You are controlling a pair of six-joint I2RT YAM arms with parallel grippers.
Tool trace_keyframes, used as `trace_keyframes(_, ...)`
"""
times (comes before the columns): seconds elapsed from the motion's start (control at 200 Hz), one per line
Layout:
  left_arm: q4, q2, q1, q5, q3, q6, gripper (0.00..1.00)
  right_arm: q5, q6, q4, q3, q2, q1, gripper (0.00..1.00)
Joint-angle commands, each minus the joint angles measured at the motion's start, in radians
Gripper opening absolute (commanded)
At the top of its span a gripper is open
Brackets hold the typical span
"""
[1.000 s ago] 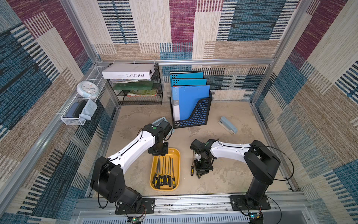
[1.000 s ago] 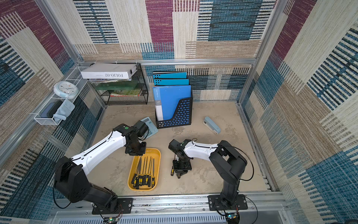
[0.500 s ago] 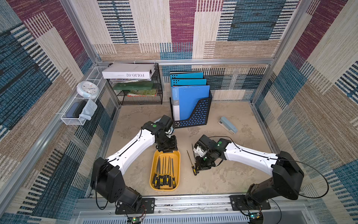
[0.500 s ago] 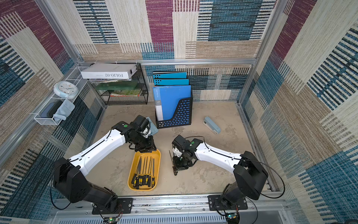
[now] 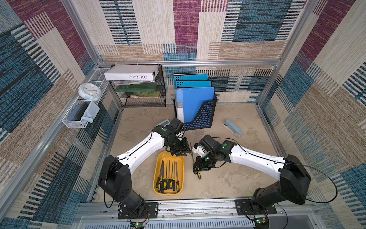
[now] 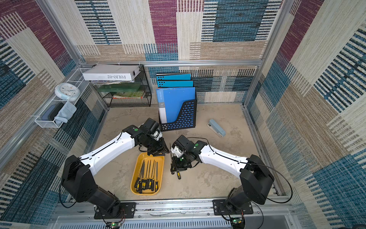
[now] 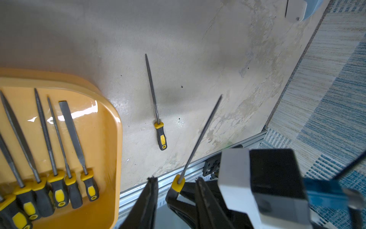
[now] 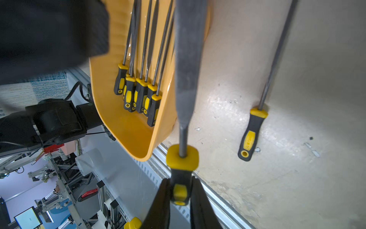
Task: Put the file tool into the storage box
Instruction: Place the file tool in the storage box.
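Lift complete: right gripper [image 8: 180,190] clamps grey yellow-handled flat file [image 8: 188,69], ready for orange-yellow plastic tray [image 5: 157,168] at 9 o'clock; left gripper [image 7: 175,180] parted.

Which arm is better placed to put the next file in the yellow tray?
Right: the right tool grips a file by its handle, beside the storage box; the left tool is open.

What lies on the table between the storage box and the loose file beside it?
Nothing: the left wrist view shows bare tabletop between the storage box and the loose file.
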Motion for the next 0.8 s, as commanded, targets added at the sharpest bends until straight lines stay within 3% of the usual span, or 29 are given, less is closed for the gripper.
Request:
trace_keyframes(0.0,0.014,0.004,-0.009,-0.004,-0.005,-0.024,0.35,-0.045,0.019,0.052,0.003,0.001,0.003,0.15)
trace_keyframes(0.296,0.025,0.028,-0.019,-0.031,0.012,-0.021,0.34,-0.102,0.035,0.104,0.005,0.015,0.009,0.15)
trace_keyframes(0.341,0.019,0.033,-0.019,-0.038,0.014,-0.013,0.3,-0.108,0.038,0.112,0.004,0.014,0.009,0.15)
trace_keyframes(0.466,-0.015,0.044,-0.017,-0.085,0.013,0.021,0.06,-0.124,0.048,0.132,0.003,0.008,0.009,0.15)
trace_keyframes(0.581,-0.061,0.053,-0.015,-0.117,0.026,0.067,0.02,-0.133,0.05,0.143,0.005,0.006,0.008,0.17)
trace_keyframes(0.626,-0.08,0.049,-0.013,-0.129,0.027,0.085,0.02,-0.134,0.051,0.142,0.008,0.006,0.007,0.22)
trace_keyframes(0.711,-0.108,0.025,-0.01,-0.153,0.004,0.126,0.02,-0.119,0.047,0.11,0.027,0.012,0.004,0.48)
trace_keyframes(0.791,-0.148,0.0,-0.003,-0.191,-0.024,0.174,0.02,-0.103,0.044,0.075,0.044,0.012,-0.006,0.61)
